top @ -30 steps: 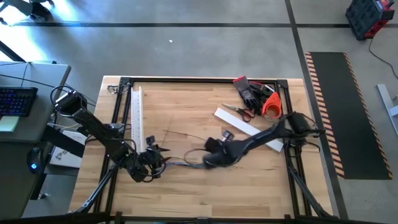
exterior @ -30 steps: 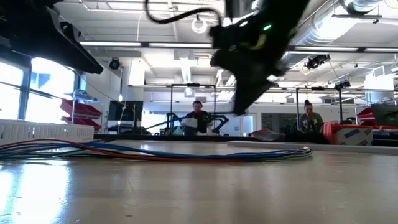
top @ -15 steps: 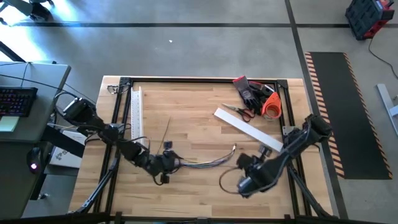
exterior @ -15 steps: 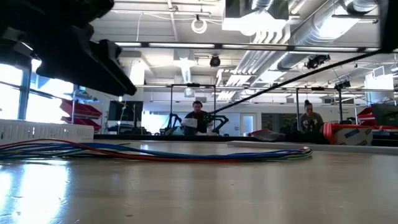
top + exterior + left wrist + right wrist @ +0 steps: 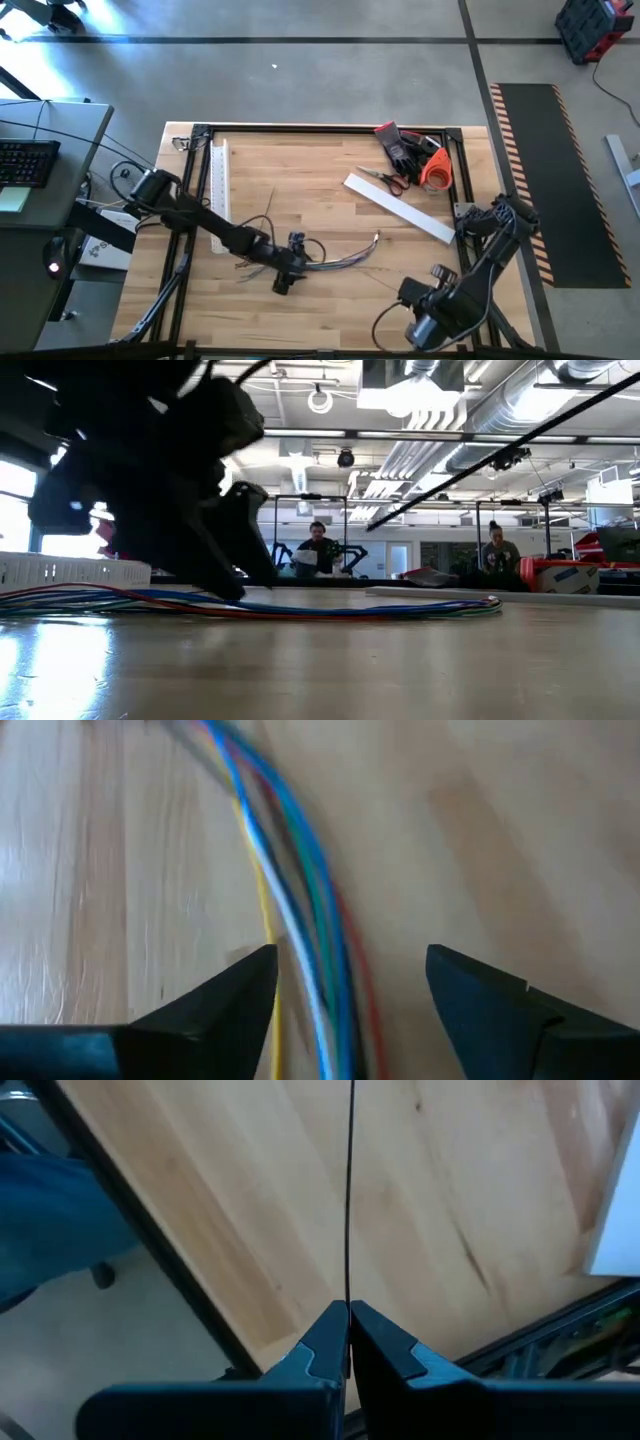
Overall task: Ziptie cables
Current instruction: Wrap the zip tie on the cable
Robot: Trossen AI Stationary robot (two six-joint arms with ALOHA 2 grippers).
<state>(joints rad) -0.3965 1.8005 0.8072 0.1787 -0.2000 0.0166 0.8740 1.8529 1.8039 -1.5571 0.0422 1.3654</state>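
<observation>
Cables (image 5: 335, 262) lie mid-table; left gripper (image 5: 290, 268) directly over them. Duct (image 5: 398, 207) lies right of centre, scissors (image 5: 383, 178) and gloves (image 5: 403, 147) beyond it, rail (image 5: 220, 190) far left, right gripper (image 5: 420, 330) near-right, ziptie (image 5: 349, 1190) pinched.

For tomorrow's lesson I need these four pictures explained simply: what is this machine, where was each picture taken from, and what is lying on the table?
It is a robot with two dark arms at a wooden table, each ending in a two-finger pincer. One picture looks straight down, one looks level across the tabletop, and two come from cameras on the wrists. The left pincer stands open, straddling the cables, a limp bunch of coloured wires lying across the table. The right pincer, near the table's front right corner, is shut on a ziptie, a thin stiff dark strip. Farther back lie a white slotted duct, a flat white strip, scissors and dark gloves. Beyond the table, people sit in the room.
</observation>
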